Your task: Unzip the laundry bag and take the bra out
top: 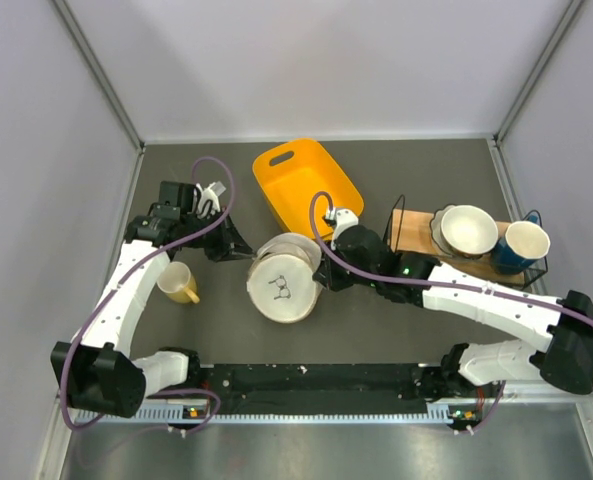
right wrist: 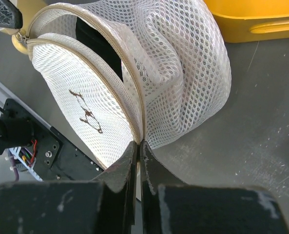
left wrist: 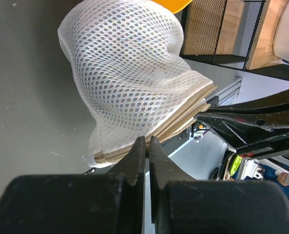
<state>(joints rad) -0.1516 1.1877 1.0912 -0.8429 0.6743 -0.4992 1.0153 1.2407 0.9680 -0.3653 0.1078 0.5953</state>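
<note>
Laundry bag (top: 281, 283) sits approx centre of the bench (top: 376, 320), propped on edge w/ its flat round face turned up toward 6 o'clock. It is white open-weave mesh, dome side bulging back toward 12, w/ a tan zip rim (right wrist: 132, 83) running round the face. A small black line drawing (right wrist: 88, 114) sits mid-face. The zip is partly undone: a dark gap (right wrist: 99, 43) shows between rim and dome along the upper edge. Contents can't be made out.

Left tool (left wrist: 145, 144) is at the bag's 10 o'clock, fingers fully together, tips pinching the tan rim. Right tool (right wrist: 137, 146) is at the bag's 3 o'clock, fingers also fully together, nipping the rim where face meets dome.

Yellow tub (top: 301, 180) lies just beyond the bag at 12 to 1 o'clock. A yellow mug (top: 179, 283) stands near, at 9. A wire rack (top: 411, 232) at 3 carries a white bowl (top: 468, 230) and a blue cup (top: 524, 245).
</note>
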